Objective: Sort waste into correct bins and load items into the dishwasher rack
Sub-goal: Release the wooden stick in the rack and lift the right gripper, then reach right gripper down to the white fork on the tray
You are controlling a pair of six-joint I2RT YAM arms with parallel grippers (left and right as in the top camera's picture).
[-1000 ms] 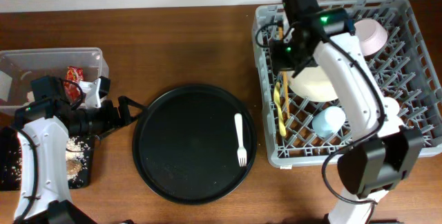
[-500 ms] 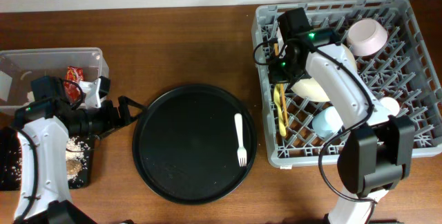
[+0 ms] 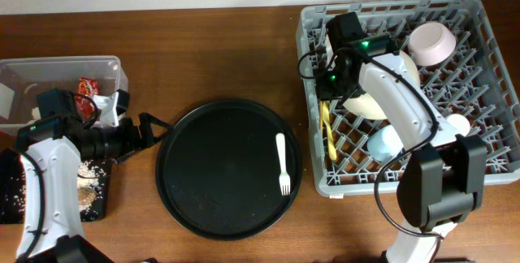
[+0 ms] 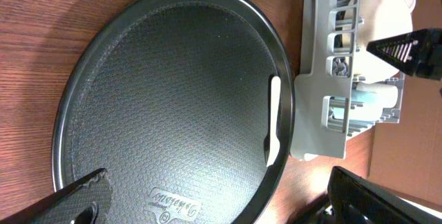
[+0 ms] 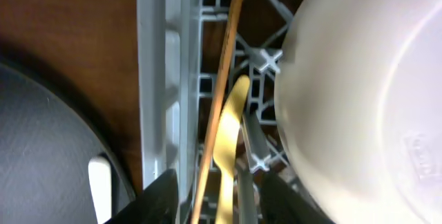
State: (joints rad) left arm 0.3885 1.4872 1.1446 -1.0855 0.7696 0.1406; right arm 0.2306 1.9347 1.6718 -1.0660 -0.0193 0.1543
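My right pincer [image 5: 224,186] hangs released, fingers straddling the thin yellow utensil [image 5: 233,110] lying in the dishwasher rack [image 5: 162,79] beside the large cream plate [image 5: 359,92]. If I lift away crookedly, a finger could snag the utensil and drag it out onto the tabletop.

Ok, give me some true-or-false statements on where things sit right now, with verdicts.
The pink bowl sits in the dishwasher rack. True.
The white plastic fork lies in the rack. False: it lies on the round black tray.
The red wrapper is in the clear tub. True.
The left pincer is shut on the fork. False: it is open and empty, beside the tray.
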